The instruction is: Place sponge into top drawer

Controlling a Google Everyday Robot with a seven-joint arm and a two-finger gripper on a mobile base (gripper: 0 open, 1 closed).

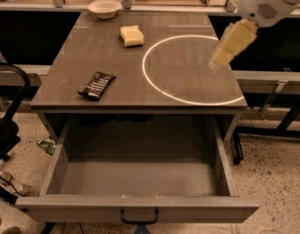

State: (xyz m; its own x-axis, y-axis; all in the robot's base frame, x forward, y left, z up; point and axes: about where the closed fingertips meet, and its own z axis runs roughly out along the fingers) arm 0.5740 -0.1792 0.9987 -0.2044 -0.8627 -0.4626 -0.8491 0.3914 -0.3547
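Observation:
The sponge [132, 35], a small pale yellow block, lies on the grey table top [111, 57] toward the far left-middle. The top drawer [140, 179] is pulled fully open below the table's front edge, with nothing in it that I can see and its dark handle [139, 217] at the front. My gripper [228, 48], with cream-yellow fingers on a white arm, hangs above the right part of the table, well to the right of the sponge and apart from it. It holds nothing that I can see.
A black snack bar wrapper [97, 85] lies at the table's left front. A white bowl [104, 8] stands at the far left edge. A ring of light [189, 69] marks the table's right half. A black chair [6, 126] stands at the left, metal legs at the right.

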